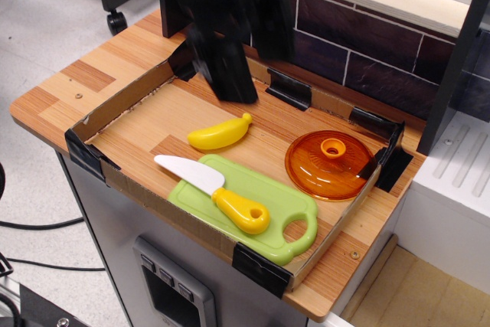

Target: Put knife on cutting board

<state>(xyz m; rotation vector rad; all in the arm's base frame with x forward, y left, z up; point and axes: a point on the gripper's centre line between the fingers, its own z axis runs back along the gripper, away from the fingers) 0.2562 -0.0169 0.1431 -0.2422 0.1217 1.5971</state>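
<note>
Now the yellow-handled white plastic knife (pixel 217 193) rests on the lime-green plastic cutting board (pixel 285 203), lower centre; the blurred black gripper (pixel 230 74) holds nothing, its opening indiscernible.

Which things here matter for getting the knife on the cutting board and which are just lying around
Part of the job:
knife, lying on the board
cutting board
gripper, raised and blurred

Just lying about:
toy banana
orange lid
</note>
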